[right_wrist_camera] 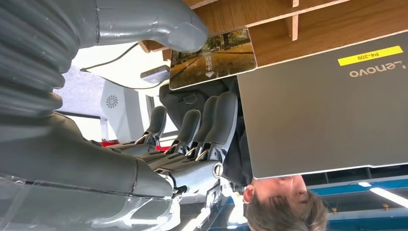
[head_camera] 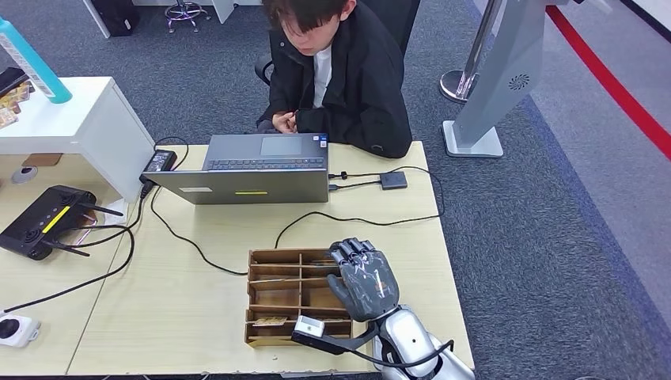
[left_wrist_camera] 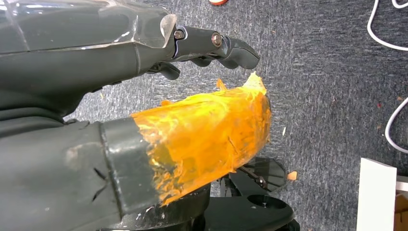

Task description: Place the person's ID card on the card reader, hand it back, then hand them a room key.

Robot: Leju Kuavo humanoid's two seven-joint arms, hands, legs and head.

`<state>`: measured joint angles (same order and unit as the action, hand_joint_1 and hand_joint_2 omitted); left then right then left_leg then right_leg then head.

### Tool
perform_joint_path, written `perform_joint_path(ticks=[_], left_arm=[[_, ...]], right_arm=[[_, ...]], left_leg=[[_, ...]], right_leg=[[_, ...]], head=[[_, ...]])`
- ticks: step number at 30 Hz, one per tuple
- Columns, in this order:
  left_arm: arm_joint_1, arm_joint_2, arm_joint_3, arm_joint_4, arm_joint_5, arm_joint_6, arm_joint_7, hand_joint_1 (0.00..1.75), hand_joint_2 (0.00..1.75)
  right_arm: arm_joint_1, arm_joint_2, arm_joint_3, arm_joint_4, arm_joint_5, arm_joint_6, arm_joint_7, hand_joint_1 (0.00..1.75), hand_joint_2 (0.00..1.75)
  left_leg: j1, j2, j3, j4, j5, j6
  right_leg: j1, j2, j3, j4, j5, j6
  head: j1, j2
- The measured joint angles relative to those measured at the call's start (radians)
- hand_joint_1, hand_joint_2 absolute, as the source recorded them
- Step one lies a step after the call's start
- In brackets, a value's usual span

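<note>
My right hand (head_camera: pixel 362 279) hovers over the right side of a wooden compartment box (head_camera: pixel 278 277) on the table's near edge. In the right wrist view its thumb (right_wrist_camera: pixel 159 24) touches the corner of a room key card (right_wrist_camera: pixel 212 57) printed with a landscape. The fingers (right_wrist_camera: pixel 211 120) stay apart from the card with a gap between. Another card (head_camera: pixel 269 321) lies in the box's near-left compartment. A small dark box (head_camera: pixel 393 180) is wired to the laptop. The person (head_camera: pixel 340 71) sits behind the table. My left hand (left_wrist_camera: pixel 144 82) hangs over the carpet, its orange-taped thumb (left_wrist_camera: pixel 207 134) and fingers holding nothing.
An open grey laptop (head_camera: pixel 253 170) stands between the box and the person. Cables (head_camera: pixel 190 241) cross the table. A black device with antennae (head_camera: pixel 39 220) and a white shelf (head_camera: pixel 79 119) are on the left. A grey stand (head_camera: pixel 490 95) rises past the table's right edge.
</note>
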<state>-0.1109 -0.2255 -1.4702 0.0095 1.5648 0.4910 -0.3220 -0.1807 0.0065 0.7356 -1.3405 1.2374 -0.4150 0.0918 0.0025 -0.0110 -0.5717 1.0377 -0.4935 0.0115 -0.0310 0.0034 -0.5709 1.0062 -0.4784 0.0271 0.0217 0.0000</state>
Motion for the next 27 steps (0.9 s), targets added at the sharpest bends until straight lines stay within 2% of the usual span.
perform_joint_path(ticks=[10,12,16,21,27], left_arm=[[0.000,0.000,0.000,0.000,0.000,0.000,0.000,0.00,0.00],[0.000,0.000,0.000,0.000,0.000,0.000,0.000,0.00,0.00],[0.000,0.000,0.000,0.000,0.000,0.001,0.000,0.00,0.00],[0.000,0.000,0.000,0.000,0.000,0.002,0.000,0.00,0.00],[0.000,0.000,0.000,0.000,0.000,0.002,0.000,0.00,0.00]], right_arm=[[0.001,0.000,0.000,0.000,0.000,0.000,0.000,0.89,1.75],[0.001,0.000,0.000,0.000,0.000,0.000,0.000,1.01,1.75],[0.001,0.000,0.000,0.000,0.000,0.001,0.000,1.42,1.75],[0.001,0.000,0.000,0.001,0.000,0.003,0.000,1.58,1.75],[0.000,0.000,0.000,0.002,0.000,0.003,0.000,1.68,1.75]], left_leg=[[0.000,0.000,0.000,0.000,0.000,0.000],[0.000,0.000,0.000,0.000,0.000,0.000],[0.000,0.000,0.000,0.000,0.000,0.000],[0.000,0.000,0.000,0.000,0.000,0.000],[0.000,0.000,0.000,0.000,0.000,0.000]], right_leg=[[0.000,0.000,0.000,0.000,0.000,0.000],[0.000,0.000,0.000,0.000,0.000,0.000],[0.000,0.000,0.000,0.000,0.000,0.000],[0.000,0.000,0.000,0.000,0.000,0.000],[0.000,0.000,0.000,0.000,0.000,0.000]], head=[[0.000,0.000],[0.000,0.000],[0.000,0.000],[0.000,0.000],[0.000,0.000]])
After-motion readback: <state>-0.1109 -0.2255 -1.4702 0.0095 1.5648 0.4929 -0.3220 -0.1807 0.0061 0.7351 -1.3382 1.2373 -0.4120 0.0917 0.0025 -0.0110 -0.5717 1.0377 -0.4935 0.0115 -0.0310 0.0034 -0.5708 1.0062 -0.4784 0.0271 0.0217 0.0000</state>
